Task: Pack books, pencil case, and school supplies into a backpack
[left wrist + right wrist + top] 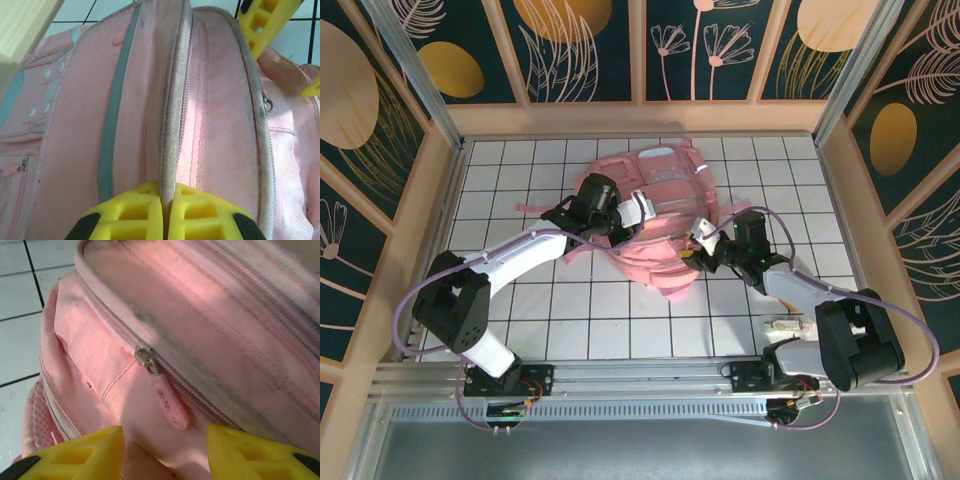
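So the whole setup sits inside a box of dark panels (580, 50) painted with gold leaves. The table (590, 320) is white with a black grid.

The big thing here is the backpack (660, 215). It's soft and light pink, lying roughly mid-table and a bit toward the far side, with straps splayed out at its near edge. Both arms reach in to it. The left arm (510, 260) comes from the near left and the right arm (800, 290) from the near right, so the bag sits between them.

From the left wrist view, the left gripper (166, 195) has its yellow fingers pressed together on a raised seam of the backpack, with that ridge of fabric pinched between them. A grey-green strip (117, 125) runs along the bag just beside the seam. The right claw's yellow fingers (262, 22) poke in at the far end of the same bag.

The right gripper (165, 440) has its fingers apart and nothing clamped. It's right up against the side of the bag. A metal slider (145, 356) sits on the zip, and its pink pull tab (167, 407) dangles just above the gap between the fingers.

There's also a small pale thing (785, 325) on the table by the right arm's base, too small for me to make out.
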`<state>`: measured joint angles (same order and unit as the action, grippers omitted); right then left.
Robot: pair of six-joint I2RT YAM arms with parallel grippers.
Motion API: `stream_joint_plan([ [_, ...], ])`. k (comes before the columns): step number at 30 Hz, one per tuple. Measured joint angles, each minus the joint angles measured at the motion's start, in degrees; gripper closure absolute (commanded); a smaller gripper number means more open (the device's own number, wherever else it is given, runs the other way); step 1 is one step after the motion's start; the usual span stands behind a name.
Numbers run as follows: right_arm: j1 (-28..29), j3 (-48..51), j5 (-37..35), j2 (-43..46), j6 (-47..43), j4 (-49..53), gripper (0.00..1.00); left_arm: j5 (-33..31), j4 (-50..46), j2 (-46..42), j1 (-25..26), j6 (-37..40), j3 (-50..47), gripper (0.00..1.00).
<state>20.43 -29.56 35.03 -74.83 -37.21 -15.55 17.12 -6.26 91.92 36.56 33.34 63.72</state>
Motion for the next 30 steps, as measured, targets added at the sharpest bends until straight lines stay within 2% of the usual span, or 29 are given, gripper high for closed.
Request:
stream_joint_plan([
  [2, 1.0, 0.0, -1.0, -0.8, 0.0, -0.7, 0.66, 0.2, 0.0, 0.0, -0.2, -0.1, 0.0, 1.00],
  [4, 1.8, 0.0, -1.6, -1.2, -0.1, -1.7, 0.71, 0.4, 0.0, 0.0, -0.3, -0.3, 0.0, 1.00],
  [16, 3.9, 0.0, -2.1, -1.2, 0.9, -3.8, 0.74, 0.7, 0.0, 0.0, -0.3, -1.1, 0.0, 1.00],
  [24, 7.2, 0.0, -4.2, -2.8, 5.9, -8.6, 0.89, 0.7, 0.0, 0.0, -0.3, -1.6, 0.0, 1.00],
  [27, 7.9, 0.0, -7.1, -3.1, 7.6, -9.3, 1.00, 0.7, 0.1, 0.0, -0.3, -1.6, -0.1, 1.00],
  [30, 9.0, 0.0, -11.8, -3.1, 9.8, -9.8, 1.00, 0.7, 0.5, 0.0, -0.3, -1.7, -0.4, 1.00],
])
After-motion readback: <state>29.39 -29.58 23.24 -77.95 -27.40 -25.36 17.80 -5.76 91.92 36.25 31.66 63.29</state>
